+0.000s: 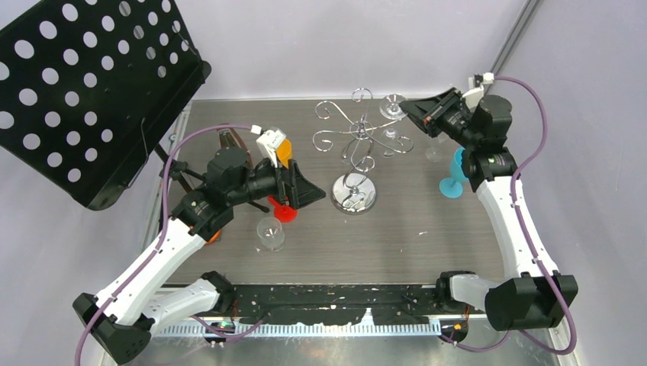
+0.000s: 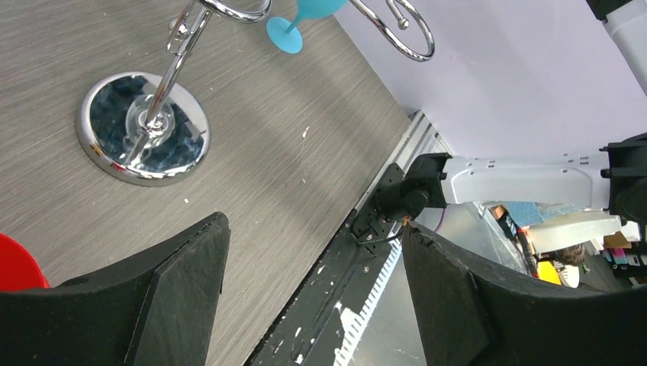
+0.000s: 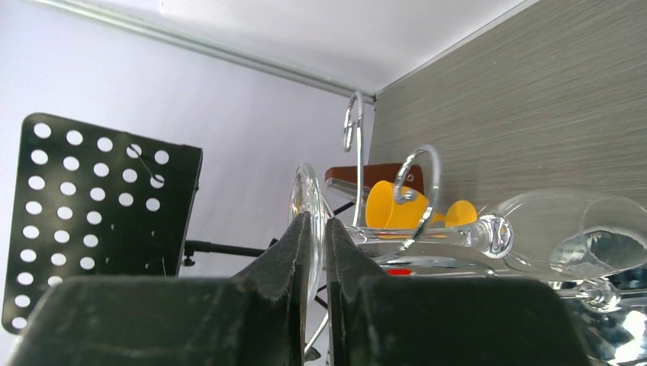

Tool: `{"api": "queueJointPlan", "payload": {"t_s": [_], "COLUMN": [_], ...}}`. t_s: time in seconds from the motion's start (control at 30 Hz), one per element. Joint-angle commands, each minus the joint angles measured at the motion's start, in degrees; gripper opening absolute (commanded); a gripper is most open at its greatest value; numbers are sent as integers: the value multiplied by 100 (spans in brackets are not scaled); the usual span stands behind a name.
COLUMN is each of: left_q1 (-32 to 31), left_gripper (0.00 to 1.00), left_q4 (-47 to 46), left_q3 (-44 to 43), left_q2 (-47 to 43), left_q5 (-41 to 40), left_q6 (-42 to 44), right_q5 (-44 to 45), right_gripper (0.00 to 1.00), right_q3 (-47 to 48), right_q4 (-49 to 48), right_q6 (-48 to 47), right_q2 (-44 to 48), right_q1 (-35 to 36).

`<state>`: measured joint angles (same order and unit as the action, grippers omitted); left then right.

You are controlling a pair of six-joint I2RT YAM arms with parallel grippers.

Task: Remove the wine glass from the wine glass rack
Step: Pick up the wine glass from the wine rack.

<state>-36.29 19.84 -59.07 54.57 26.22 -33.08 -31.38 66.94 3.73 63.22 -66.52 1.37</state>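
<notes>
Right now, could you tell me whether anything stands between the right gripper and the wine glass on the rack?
Nothing does: the right gripper is shut on the foot of the wine glass. On the way off, though, the rack's curled arm appears to loop over the stem.

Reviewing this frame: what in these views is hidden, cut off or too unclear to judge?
- Clear wine glass: right wrist view, shut right pincer covers most of its foot; grip depth unclear.
- Shiny chrome wire rack: top view, too fine to tell whether the stem sits in its scroll.
- Blue stemmed goblet: top view, bowl behind the right arm.
- Red glass: top view, mostly under the open left pincer.
</notes>
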Motion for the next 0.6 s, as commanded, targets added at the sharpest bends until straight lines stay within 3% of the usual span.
{"api": "queueJointPlan", "payload": {"t_s": [0.0,0.57], "left_q1": [26,21], "left_gripper": [82,82], "left_q4": [-286,-54], "left_q3": [26,72], "left_q2": [-176,-297], "left_q5": [99,75], "left_q6": [-13,50], "right_q5": [93,993], "right_gripper": [6,6], "right_q3": [576,1512], "right_q4": [-408,-95], "right_q6": [-11,-212], "right_q2": [-151,-958], "right_q1": [311,520]}}
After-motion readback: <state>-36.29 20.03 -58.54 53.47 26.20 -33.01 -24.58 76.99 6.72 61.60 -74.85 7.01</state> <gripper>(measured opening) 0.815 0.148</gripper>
